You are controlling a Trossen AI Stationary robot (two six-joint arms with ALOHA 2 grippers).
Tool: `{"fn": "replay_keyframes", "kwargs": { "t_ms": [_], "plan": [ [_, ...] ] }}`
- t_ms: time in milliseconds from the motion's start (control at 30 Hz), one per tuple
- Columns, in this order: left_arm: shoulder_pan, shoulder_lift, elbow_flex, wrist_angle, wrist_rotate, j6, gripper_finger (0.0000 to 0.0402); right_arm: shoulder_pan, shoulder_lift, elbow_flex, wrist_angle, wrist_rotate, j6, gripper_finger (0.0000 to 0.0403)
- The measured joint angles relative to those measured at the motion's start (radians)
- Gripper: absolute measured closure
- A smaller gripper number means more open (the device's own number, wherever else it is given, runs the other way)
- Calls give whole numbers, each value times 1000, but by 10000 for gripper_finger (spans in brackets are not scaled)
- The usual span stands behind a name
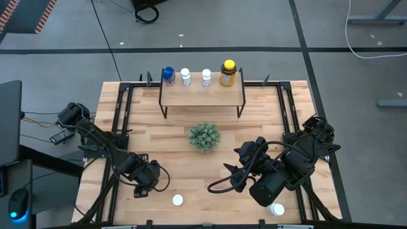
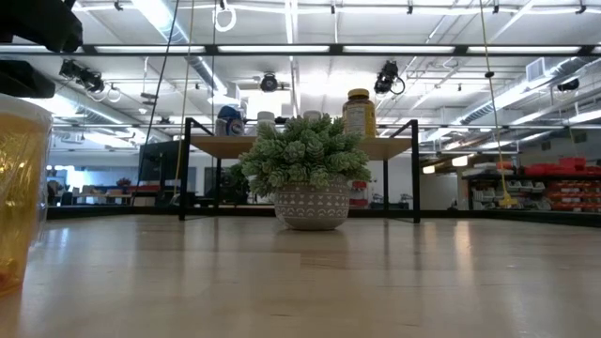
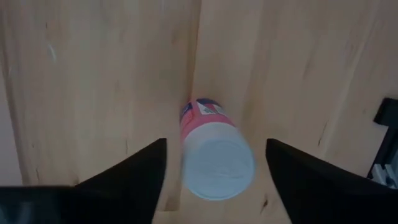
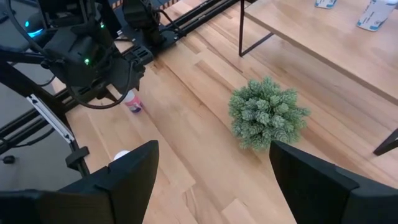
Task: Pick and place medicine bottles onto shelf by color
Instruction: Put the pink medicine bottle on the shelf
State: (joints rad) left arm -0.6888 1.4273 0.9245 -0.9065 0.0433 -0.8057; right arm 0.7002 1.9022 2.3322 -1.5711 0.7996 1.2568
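Wooden tabletop (image 3: 93,81): left tool (image 3: 214,162) wide open, straddling pink bottle (image 3: 214,155).

Bright ceiling strip lights (image 2: 282,49) glare across the tabletop (image 2: 300,282); the near orange bottle (image 2: 19,188) blurs

Colours on my table: pale wood, dark arms, bright little bottles.

On the light-wood shelf (image 1: 202,95) with black legs I see a blue bottle (image 1: 168,75), two white bottles (image 1: 185,76) (image 1: 206,77), and an amber bottle (image 1: 227,74) with a yellow cap. The plant ball (image 1: 204,137) is pale green in a grey-and-white patterned pot. Under my left gripper (image 3: 214,163) stands a pink bottle (image 3: 208,138), white-capped, with a blue-and-red label. Near my black right gripper (image 4: 211,163), the tabletop (image 1: 178,159) is striped blond planks.
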Motion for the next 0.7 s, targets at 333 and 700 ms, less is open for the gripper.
{"fn": "replay_keyframes", "kwargs": {
  "t_ms": [333, 700],
  "plan": [
    [0, 0, 2, 2, 14, -49, 237, 2, 0, 0, 0, 0, -6, 89],
    [37, 1, 61, -73, 65, -27, 212, 2, 0, 0, 0, 0, -3, 89]
  ]
}}
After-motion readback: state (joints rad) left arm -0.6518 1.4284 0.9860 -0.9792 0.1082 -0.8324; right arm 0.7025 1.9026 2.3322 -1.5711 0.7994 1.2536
